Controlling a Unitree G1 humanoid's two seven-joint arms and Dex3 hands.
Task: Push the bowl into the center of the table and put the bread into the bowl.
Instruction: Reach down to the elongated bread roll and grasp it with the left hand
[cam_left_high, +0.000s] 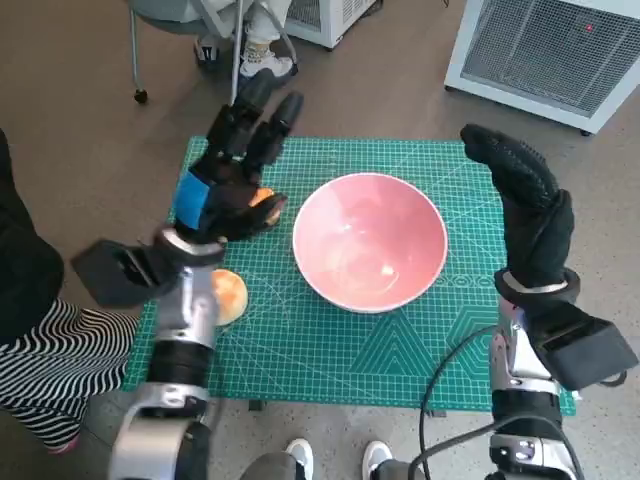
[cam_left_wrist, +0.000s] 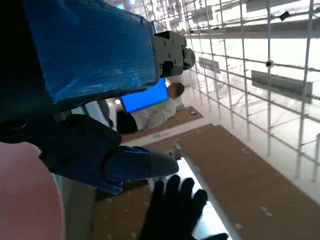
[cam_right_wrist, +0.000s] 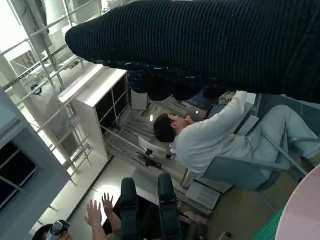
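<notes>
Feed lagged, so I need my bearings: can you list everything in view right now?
bowl: one, pink, near the mat's middle, empty.
bread: one piece seen for sure, pale orange-tan, on the mat beside the left forearm; an orange bit under the left hand may be another.
cutting mat: one, green, covers the table.
white units: two, on the floor beyond the table.
chair: one, grey, far floor.
person: one, seated in a pale top; others partly visible.
left hand: black, blue tape, left of the bowl.
right hand: black glove, right of the bowl, fingers together.

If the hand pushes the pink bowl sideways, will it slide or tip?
The pink bowl looks wide and low, so it should probably slide rather than tip. Its glossy surface suggests a hard, perhaps slippery rim. The green mat may add some friction.
</notes>
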